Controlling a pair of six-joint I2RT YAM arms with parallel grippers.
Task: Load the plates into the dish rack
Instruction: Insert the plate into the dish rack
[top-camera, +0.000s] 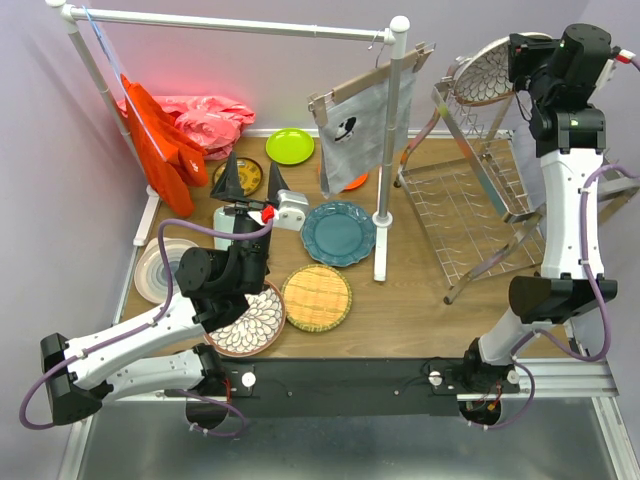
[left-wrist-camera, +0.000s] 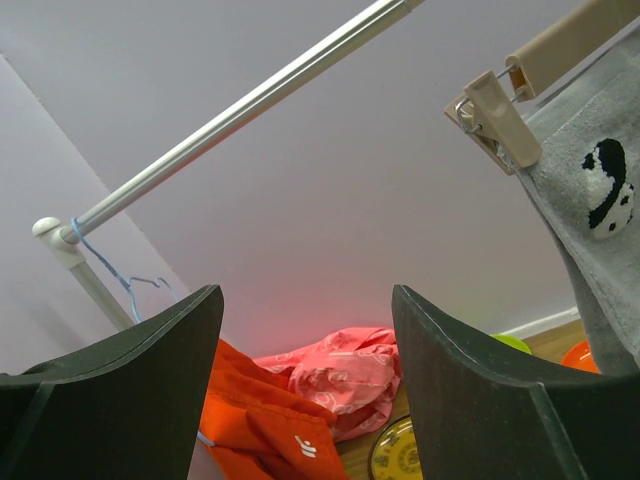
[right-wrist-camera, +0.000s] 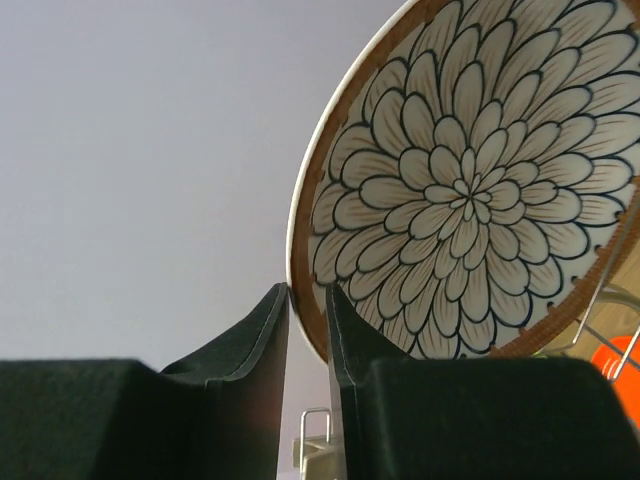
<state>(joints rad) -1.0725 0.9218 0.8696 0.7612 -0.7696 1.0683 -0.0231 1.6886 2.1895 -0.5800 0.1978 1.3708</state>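
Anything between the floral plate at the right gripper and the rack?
Nothing visible. The floral plate is up at the rack's raised end, at the right gripper; in the wrist view a rack wire crosses its lower edge. The hanging grey cloth is well to its left.

From above, the left arm (top-camera: 130, 350) covers the far-left part of the near flowered plate (top-camera: 255, 325) and one side of the white ringed plate (top-camera: 150, 272). We see only a sliver of the orange plate (top-camera: 358, 181) past the grey cloth (top-camera: 352, 130). In the right wrist view the far flowered plate (right-wrist-camera: 470, 190) runs off the top and right edges. Its lower rim goes behind the right gripper (right-wrist-camera: 307, 292), and we cannot tell whether the fingers (right-wrist-camera: 250, 340) press it.
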